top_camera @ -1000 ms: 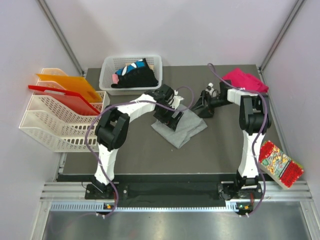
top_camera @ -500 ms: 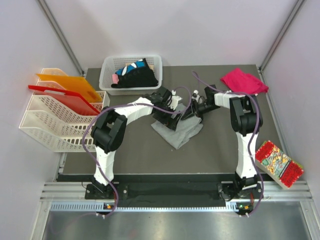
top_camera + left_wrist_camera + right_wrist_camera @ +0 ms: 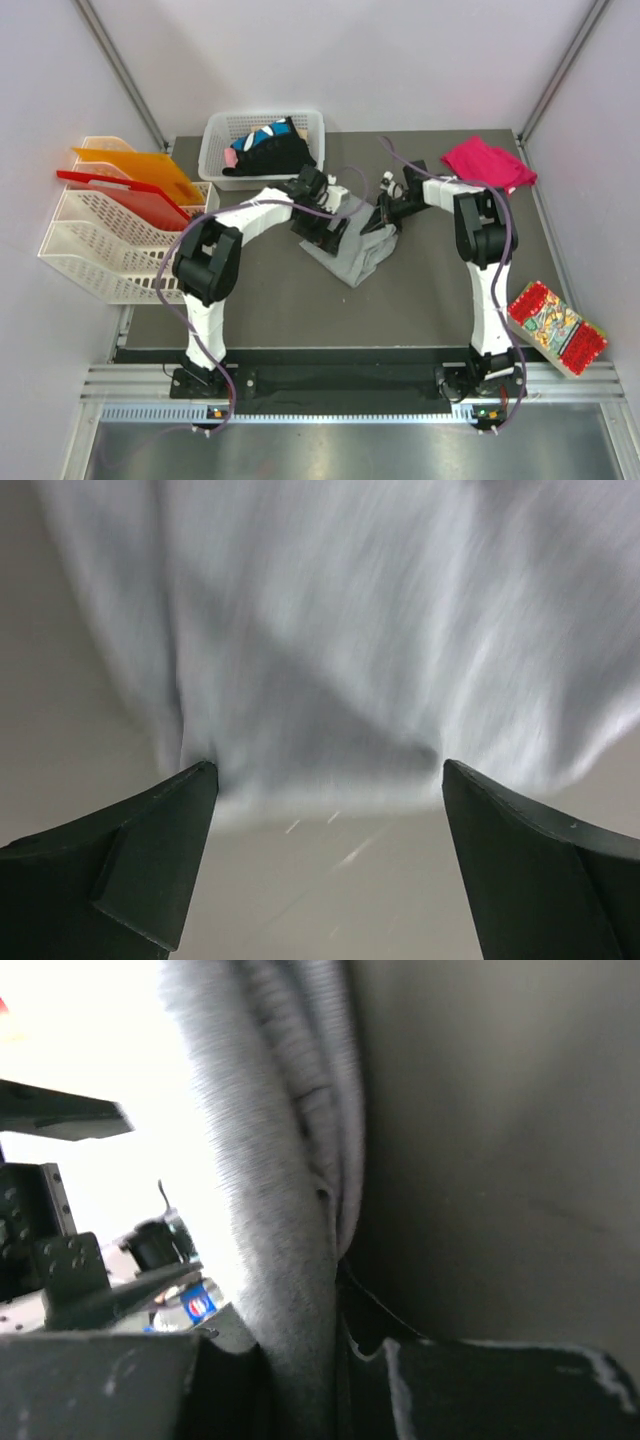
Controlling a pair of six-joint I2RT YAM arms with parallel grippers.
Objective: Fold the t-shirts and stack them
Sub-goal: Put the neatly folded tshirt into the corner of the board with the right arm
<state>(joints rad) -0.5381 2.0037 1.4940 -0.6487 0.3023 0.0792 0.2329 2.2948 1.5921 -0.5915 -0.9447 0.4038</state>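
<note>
The right gripper (image 3: pixel 378 220), as far as its blurry wrist view shows, pinches a bunched edge of the grey t-shirt (image 3: pixel 352 258) just in front of the basket (image 3: pixel 214 150), so I'd carry it over slowly while the wide-spread left gripper (image 3: pixel 327 772) moves above the rest.

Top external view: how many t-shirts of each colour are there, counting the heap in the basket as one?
Light grey t-shirt: 1
Magenta-pink t-shirt: 1
Black heap with blue-white patches in the white basket: 1 (the shirts in it cannot be told apart)
Total: 3
</note>
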